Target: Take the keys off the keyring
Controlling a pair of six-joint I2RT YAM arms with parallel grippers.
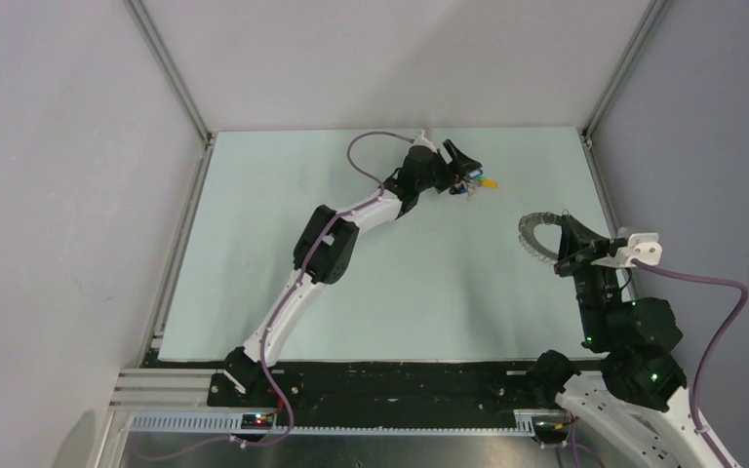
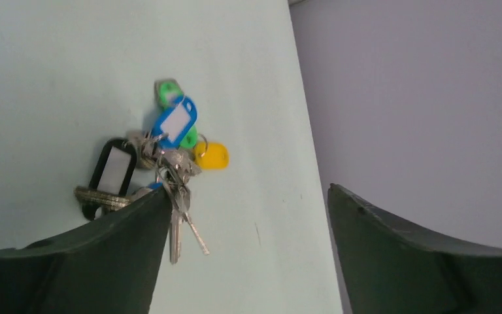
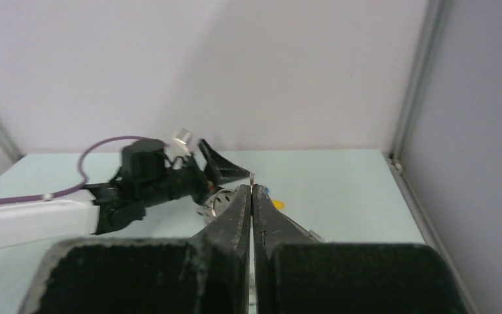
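The keyring, a big silvery ring with a coiled rim, is held above the table's right side by my right gripper. In the right wrist view that gripper is shut, with a thin bit of metal at its tip and part of the ring behind the left finger. The keys lie bunched on the far middle of the table. In the left wrist view I see a green head, a black-and-white one, blue and yellow heads, and metal blades. My left gripper is open, its left finger beside the bunch.
The pale green table mat ends at grey walls with metal frame posts at the back corners. The bunch lies near the mat's far edge and back wall. The left arm stretches diagonally across the mat.
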